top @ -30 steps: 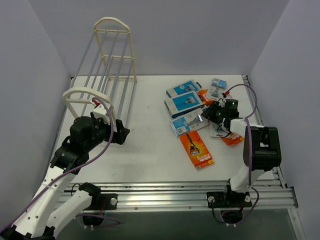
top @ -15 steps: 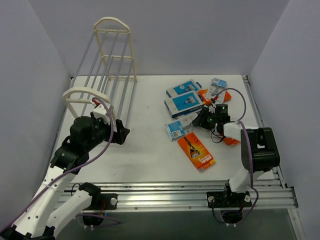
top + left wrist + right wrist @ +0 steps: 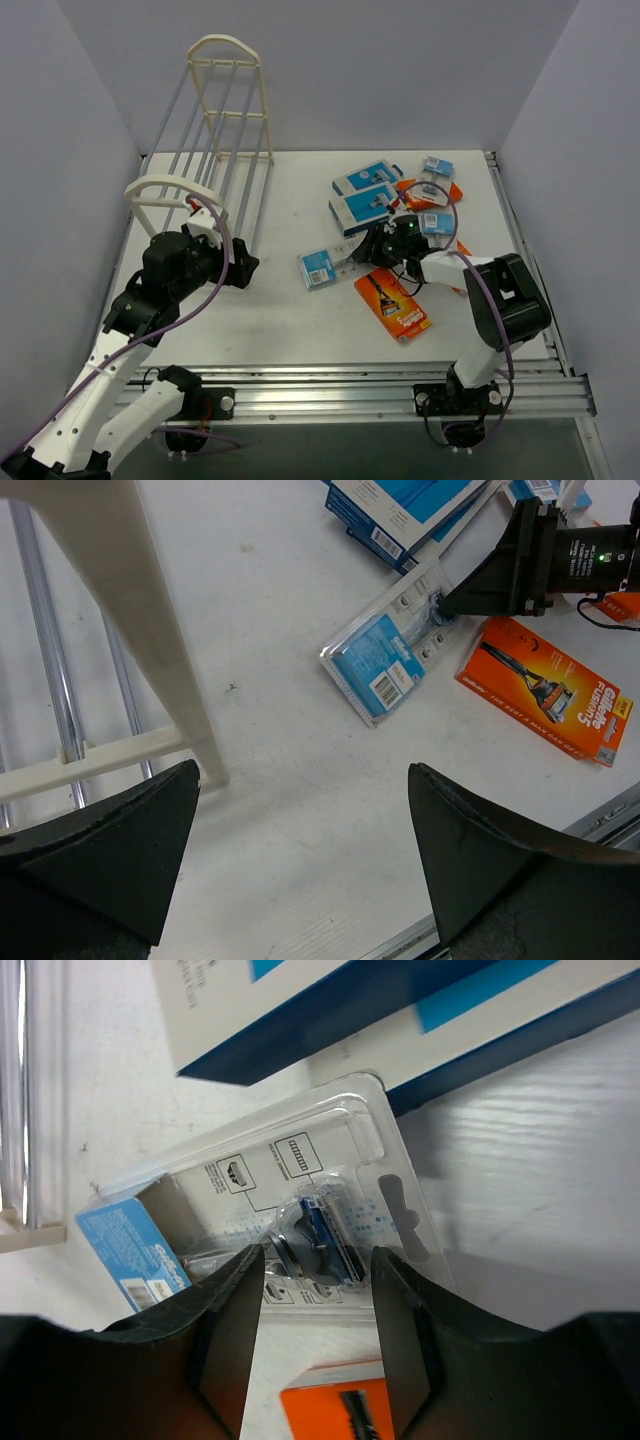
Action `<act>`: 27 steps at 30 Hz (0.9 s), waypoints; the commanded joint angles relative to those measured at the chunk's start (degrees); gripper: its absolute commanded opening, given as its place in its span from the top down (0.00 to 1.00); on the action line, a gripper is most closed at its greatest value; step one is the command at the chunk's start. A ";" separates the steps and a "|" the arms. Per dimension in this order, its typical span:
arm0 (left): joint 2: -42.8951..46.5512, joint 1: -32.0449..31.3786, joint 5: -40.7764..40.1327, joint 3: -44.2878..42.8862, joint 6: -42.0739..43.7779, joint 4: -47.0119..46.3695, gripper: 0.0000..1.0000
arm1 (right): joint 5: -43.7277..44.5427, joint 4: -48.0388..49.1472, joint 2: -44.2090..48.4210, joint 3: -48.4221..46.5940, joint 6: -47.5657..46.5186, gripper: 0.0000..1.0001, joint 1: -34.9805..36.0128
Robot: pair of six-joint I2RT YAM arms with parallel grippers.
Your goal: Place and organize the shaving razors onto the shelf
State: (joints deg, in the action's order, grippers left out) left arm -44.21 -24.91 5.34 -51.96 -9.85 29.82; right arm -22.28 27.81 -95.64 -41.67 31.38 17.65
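Dragged leftward from the pile (image 3: 372, 203) since a second ago, the blister pack (image 3: 324, 266) lies flat on the table (image 3: 290, 325) short of the shelf (image 3: 215, 140), the right gripper (image 3: 315, 1270) straddling its razor bulge with jaws narrowly apart, grip unclear, while the left gripper (image 3: 300, 825) gapes wide, empty.

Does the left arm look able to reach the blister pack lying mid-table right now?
Probably yes: only bare table lies between the open left gripper and the blister pack, though the right gripper sits at the pack's other end.
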 commanded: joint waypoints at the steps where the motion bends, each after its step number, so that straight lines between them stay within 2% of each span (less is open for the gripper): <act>1: 0.00 0.30 -0.77 -0.86 0.35 -0.38 0.06 | 2.06 2.42 1.33 0.27 4.30 0.57 3.70; 5: 0.08 0.30 -1.04 -0.86 0.35 -0.29 0.06 | 3.47 2.86 1.06 -0.42 6.58 0.55 8.27; 9: -0.09 0.30 -1.30 -0.86 0.36 -0.12 0.06 | 2.34 3.04 3.34 -0.69 8.52 0.45 11.79; 14: -0.44 0.30 -1.39 -1.03 0.44 0.06 0.06 | 0.40 -0.63 9.23 -2.44 7.66 0.35 11.97; 20: 1.31 0.30 -0.86 -0.77 0.53 -0.64 0.06 | 4.61 -12.77 9.51 -9.56 -6.75 0.30 11.79; 27: 3.42 0.30 -0.86 -0.42 0.71 -1.43 0.06 | 4.44 -10.68 7.04 -12.64 -19.66 0.28 11.71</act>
State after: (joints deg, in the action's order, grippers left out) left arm -41.71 -24.91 4.51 -51.96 -9.82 30.24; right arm -18.70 18.20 -87.50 -52.31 20.51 29.67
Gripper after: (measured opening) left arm 0.941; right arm 0.722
